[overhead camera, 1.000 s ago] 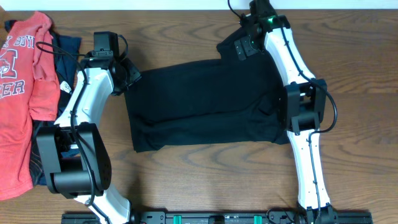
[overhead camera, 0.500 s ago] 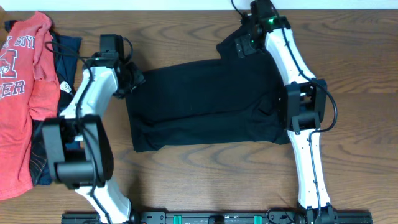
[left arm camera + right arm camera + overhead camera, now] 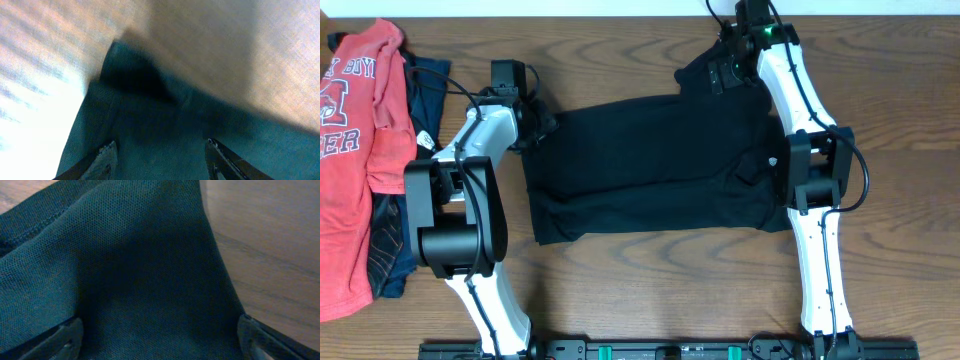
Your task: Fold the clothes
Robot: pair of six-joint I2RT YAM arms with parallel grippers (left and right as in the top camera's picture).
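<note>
Far left: orange-red T-shirt (image 3: 350, 150) in a heap, navy garment (image 3: 428, 82) just beside it and partly under it. Both are untouched and well apart from the work.

Left gripper (image 3: 538, 124) sits at the far-left corner of the black shirt (image 3: 650, 165). In the wrist view its fingers (image 3: 106, 156) stand apart with cloth lying under the gap and nothing pinched, so I'd call it released. The shirt edge there is bunched into a small dark fold.

The black shirt lies mid-table (image 3: 900, 120), spread as a rough rectangle. The near edge is fairly straight and one sleeve sticks out at the far right.

Right gripper (image 3: 718, 72) is on that sleeve. In the wrist view the fingers (image 3: 65, 335) are spread wide with knit fabric filling the space between them. It's unclenched and not holding.

Handling, my read:
- It's light, limp mesh knit with no stiffness. It'll drape and drag, and it won't hold a shape mid-air.
- Pinch at the hemmed edges and corners, where the stitching gives a thicker bite. Mid-panel grabs risk taking one layer only.
- The far corners look like the grab points: lift low, carry toward the near edge, keep both sides level.
- It's black on black, so layers are hard to tell apart. A double-layer pick is the risk.
</note>
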